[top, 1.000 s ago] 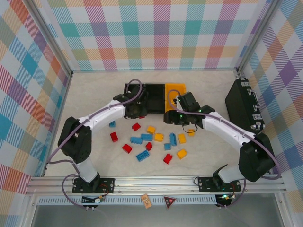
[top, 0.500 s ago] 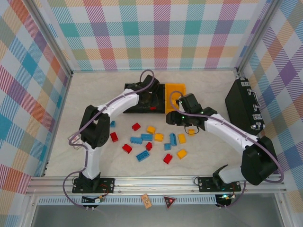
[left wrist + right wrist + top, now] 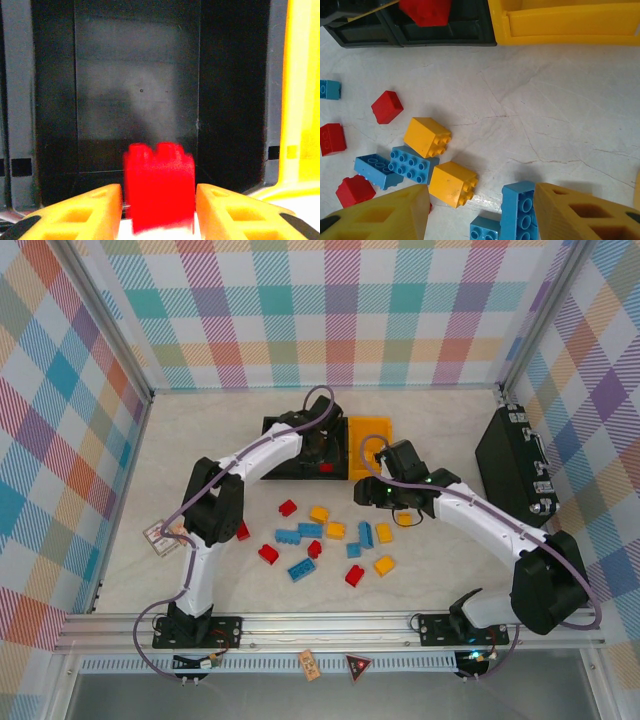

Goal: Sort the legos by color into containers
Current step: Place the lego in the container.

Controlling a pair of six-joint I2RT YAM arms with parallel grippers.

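Red lego [image 3: 159, 187] between left fingers [image 3: 75, 215], lower centre, over black bin [image 3: 125, 75]; clamped or released: cannot tell. Right fingers [image 3: 380, 215] apart, empty. Risk: lego clinging to finger, landing outside bin.

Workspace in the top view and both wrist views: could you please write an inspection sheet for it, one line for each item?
Surface: pale marbled table.
Job's things: red, blue and yellow-orange legos lie loose mid-table. Two black bins and a yellow-orange bin stand side by side at the far side. One red brick is above a black bin.
Clutter: large black case by the right wall.
Grippers: left gripper flanks the red brick, grip cannot be told. Right gripper is open and empty above loose legos.
Cables: a purple-grey cable runs along each arm.
Surroundings: plaid walls, metal frame.
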